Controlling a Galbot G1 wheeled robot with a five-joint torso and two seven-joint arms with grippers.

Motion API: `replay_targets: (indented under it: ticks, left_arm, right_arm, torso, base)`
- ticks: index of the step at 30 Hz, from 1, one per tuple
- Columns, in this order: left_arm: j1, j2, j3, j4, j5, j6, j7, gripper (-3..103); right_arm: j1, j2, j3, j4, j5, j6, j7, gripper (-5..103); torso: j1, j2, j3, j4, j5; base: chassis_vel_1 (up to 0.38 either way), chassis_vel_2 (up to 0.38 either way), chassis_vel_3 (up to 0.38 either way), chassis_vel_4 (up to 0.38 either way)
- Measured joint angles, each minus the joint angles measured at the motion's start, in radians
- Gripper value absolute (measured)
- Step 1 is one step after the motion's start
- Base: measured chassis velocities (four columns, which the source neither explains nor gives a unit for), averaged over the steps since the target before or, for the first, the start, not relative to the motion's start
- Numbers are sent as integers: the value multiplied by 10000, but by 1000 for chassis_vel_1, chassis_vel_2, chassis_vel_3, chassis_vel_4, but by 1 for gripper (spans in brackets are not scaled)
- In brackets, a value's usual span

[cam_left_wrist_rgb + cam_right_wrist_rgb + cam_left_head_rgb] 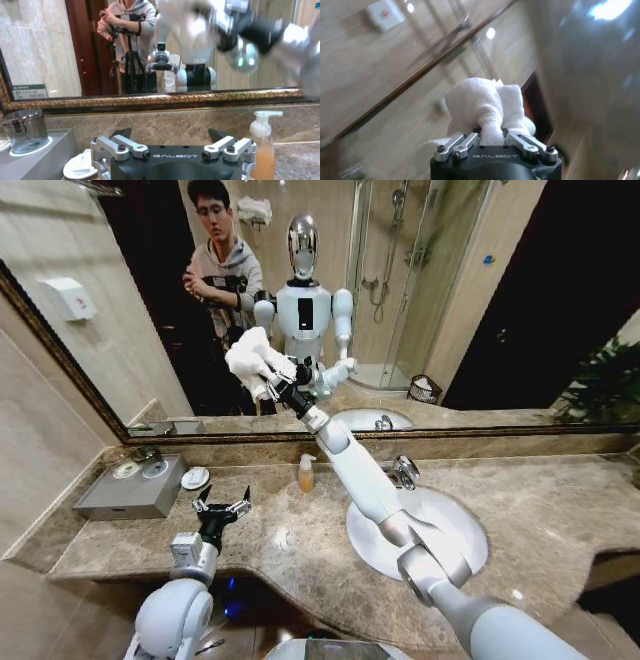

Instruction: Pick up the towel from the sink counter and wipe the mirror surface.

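Observation:
My right gripper (268,378) is raised to the mirror (450,300) and is shut on the white fluffy towel (248,355). The towel (485,107) bulges out ahead of the fingers (457,144) and presses against the mirror glass (420,108) left of centre. My left gripper (224,505) hovers low over the left part of the sink counter (560,500), open, with nothing between its fingers (122,144). The mirror's gold frame (150,99) runs along the wall behind it.
A soap pump bottle (306,473) stands to the left of the white basin (450,530) and the chrome tap (404,470). A grey tray (130,490) with cups sits at the counter's left end, a small white dish (195,477) next to it. A person with a tripod shows reflected in the mirror.

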Motion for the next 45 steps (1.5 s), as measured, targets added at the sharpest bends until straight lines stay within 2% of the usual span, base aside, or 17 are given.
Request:
replay_targets:
  ticks: [5,9,18,23,33,40,45]
  left_arm:
    - [-1,-1,0,0,0,0,0,100]
    - [-1,-1,0,0,0,0,0,100]
    - [0,0,0,0,0,0,0,100]
    - [0,0,0,0,0,0,0,100]
    - [-1,0,0,-1,0,0,0,100]
    - [0,0,0,0,0,0,0,100]
    - [-1,0,1,0,0,0,0,100]
  right_arm:
    - [-763,-2,31,-820,-246,232,-64,14]
    - [-798,-1,136,-1022,-315,296,-73,14]
    - [340,3,435,712,194,-72,309,14]
    - [387,1,414,818,285,-75,335,14]
    - [-907,-2,180,-801,-152,326,79,14]
    - [-210,2,510,-188,231,324,202,14]
    - [264,3,715,416,651,213,466,14]
  torso:
    - [0,0,1,-4,1]
    - [-1,0,1,-2,0]
    - [-1,-2,-1,-4,1]
    - [0,-2,-2,-3,0]
    - [-1,-2,1,-3,0]
    - [-3,0,-1,2,-2]
    - [-3,1,-2,-4,0]
  base:
    - [0,0,0,0]
    - [0,0,0,0]
    - [0,0,0,0]
    - [0,0,0,0]
    - [0,0,0,0]
    - [0,0,0,0]
    - [0,0,0,0]
